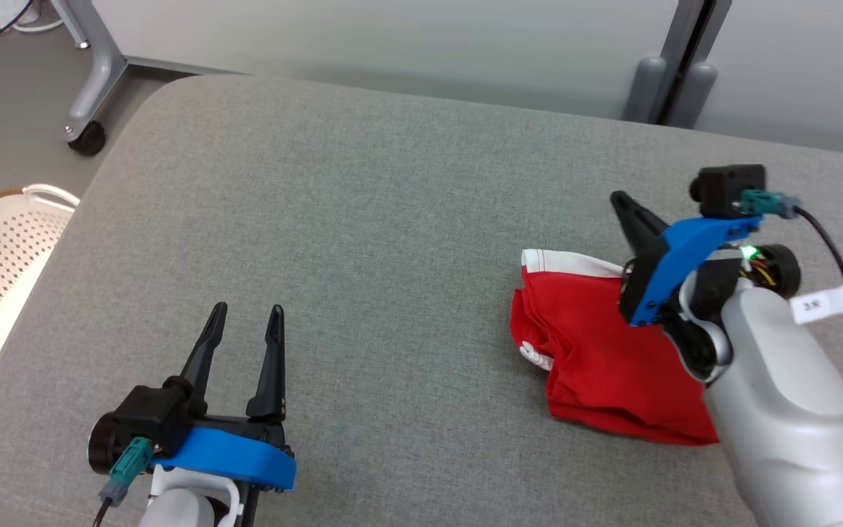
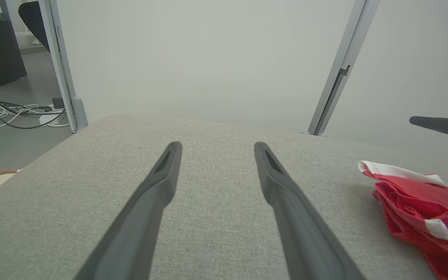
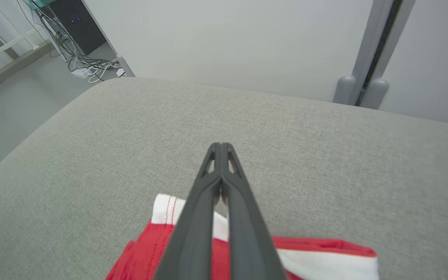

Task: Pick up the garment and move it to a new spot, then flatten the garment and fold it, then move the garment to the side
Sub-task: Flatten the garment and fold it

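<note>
Left gripper (image 1: 246,311): we see its fingers spread, empty | right gripper (image 1: 620,201): fingers pressed together, gripping nothing | red garment (image 1: 590,351): beneath our right gripper, on grey cushion (image 1: 392,219)

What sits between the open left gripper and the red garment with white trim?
Nothing: in the head view, only bare grey fabric surface runs from the left gripper to the red white-trimmed garment.
</note>
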